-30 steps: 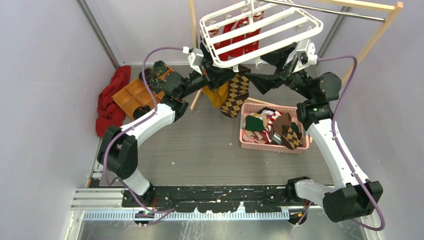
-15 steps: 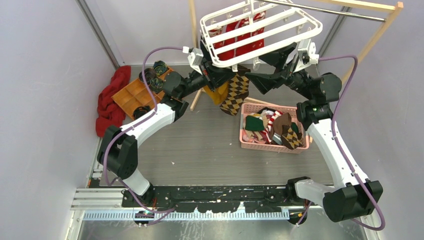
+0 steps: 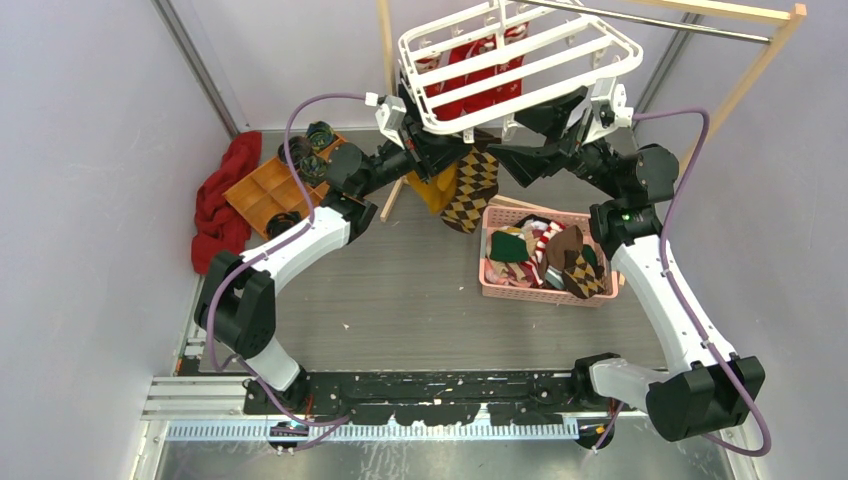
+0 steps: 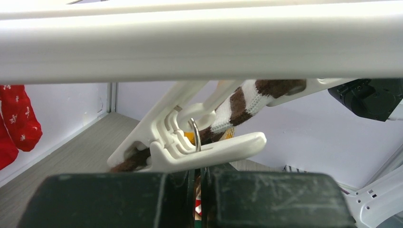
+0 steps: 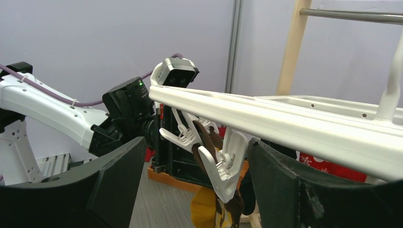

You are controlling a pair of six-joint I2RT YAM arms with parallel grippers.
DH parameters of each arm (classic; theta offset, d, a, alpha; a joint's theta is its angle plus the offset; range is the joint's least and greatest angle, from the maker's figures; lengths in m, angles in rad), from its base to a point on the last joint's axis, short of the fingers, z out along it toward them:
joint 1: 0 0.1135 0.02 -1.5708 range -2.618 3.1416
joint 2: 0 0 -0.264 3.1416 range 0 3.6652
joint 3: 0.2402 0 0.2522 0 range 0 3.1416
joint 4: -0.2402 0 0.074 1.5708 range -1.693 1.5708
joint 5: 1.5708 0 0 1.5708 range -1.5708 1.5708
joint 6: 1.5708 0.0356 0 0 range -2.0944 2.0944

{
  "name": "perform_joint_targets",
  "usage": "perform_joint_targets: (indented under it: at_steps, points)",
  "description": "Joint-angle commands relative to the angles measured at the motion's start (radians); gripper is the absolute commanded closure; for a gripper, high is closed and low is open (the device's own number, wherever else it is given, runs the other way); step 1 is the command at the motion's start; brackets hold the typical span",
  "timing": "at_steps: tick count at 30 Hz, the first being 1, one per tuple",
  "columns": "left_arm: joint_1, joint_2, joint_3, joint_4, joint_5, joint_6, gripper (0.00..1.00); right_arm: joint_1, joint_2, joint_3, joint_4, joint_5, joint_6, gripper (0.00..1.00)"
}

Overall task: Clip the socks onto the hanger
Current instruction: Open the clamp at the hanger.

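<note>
The white hanger (image 3: 520,60) hangs from the rod at the back, with red socks (image 3: 470,75) showing through its bars. A brown argyle sock (image 3: 470,190) and a mustard one (image 3: 435,192) dangle under it. In the left wrist view, a white clip (image 4: 190,142) bites the brown sock (image 4: 247,97) just above my left gripper (image 4: 199,199), which is shut with part of the clip seen between its fingers. My right gripper (image 5: 197,180) is open, its fingers (image 5: 114,185) on either side of another white clip (image 5: 228,166) that grips the brown sock (image 5: 235,206).
A pink basket (image 3: 487,268) of loose socks sits on the floor at the right. A wooden tray (image 3: 262,190) with dark rolled bundles and a red cloth (image 3: 220,200) lie at the left. The wooden rack's post (image 3: 385,50) and its metal rod (image 3: 660,22) stand behind the hanger.
The right arm has edged left under the hanger, and the hanger has swung slightly left. The left arm has stayed put.
</note>
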Motion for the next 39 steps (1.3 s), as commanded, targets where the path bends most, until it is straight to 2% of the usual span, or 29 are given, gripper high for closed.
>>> perform_joint_targets:
  at_steps: [1,14,21,32,36,39]
  points:
    - [0.005,-0.003,0.041,0.058,-0.01,0.003,1.0,0.006,0.001,0.043,0.051,0.017,0.026,0.19]
    - [0.006,-0.001,0.046,0.057,-0.01,-0.002,1.0,0.009,0.006,0.042,0.066,0.03,0.038,0.28]
    - [0.005,-0.003,0.047,0.055,-0.01,-0.003,1.0,0.01,0.005,0.041,0.063,0.03,0.038,0.44]
    - [0.005,-0.015,0.038,0.055,-0.009,-0.004,1.0,0.011,0.0,0.045,0.041,0.029,0.027,0.76]
    - [0.001,-0.024,0.032,0.054,0.009,-0.009,1.0,0.015,-0.001,0.049,0.026,0.035,0.021,0.84]
    - [-0.009,-0.039,0.022,0.05,0.033,-0.009,1.0,0.017,-0.003,0.052,0.014,0.041,0.014,0.85]
